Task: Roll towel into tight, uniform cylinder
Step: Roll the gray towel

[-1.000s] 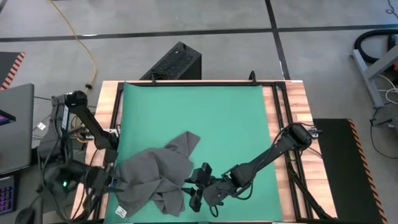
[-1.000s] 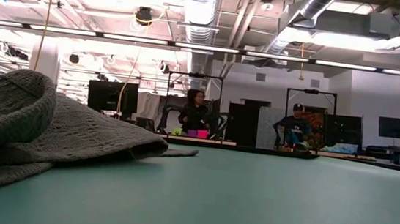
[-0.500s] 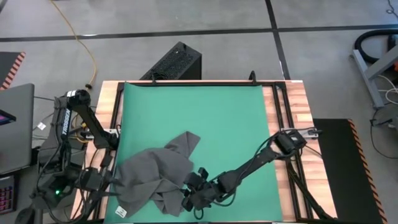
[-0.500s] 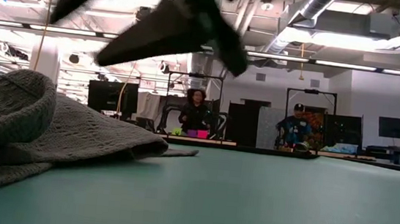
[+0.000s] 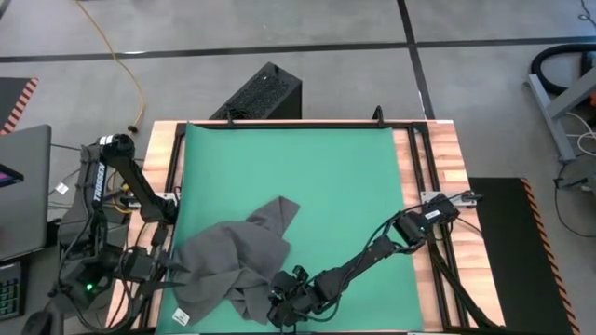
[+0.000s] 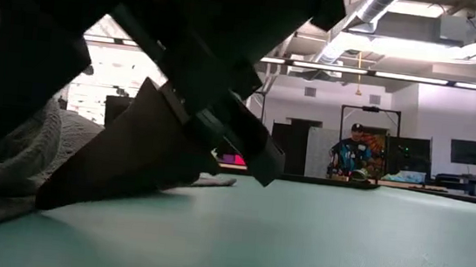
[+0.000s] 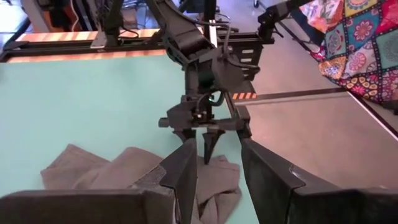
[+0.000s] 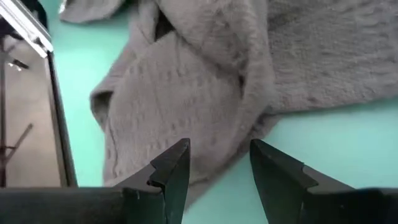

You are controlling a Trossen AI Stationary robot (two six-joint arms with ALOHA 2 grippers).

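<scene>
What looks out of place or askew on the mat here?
The towel lies crumpled in a heap at the mat's near left corner, folds overlapping, not flat or rolled. The right gripper hovers open at its edge; the left gripper is open beside it. Nothing looks damaged.

A dark grey towel (image 5: 228, 265) lies on a green mat (image 5: 326, 177).

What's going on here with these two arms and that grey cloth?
A two-armed robot is working on a dark grey towel that lies crumpled, not yet rolled, on a green mat near the table's front edge. The right end effector is down at the towel's right edge with its fingers open, gripping nothing yet. The left end effector, also open, is at the towel's left side. Farther back in the room, a person is at another table.
</scene>
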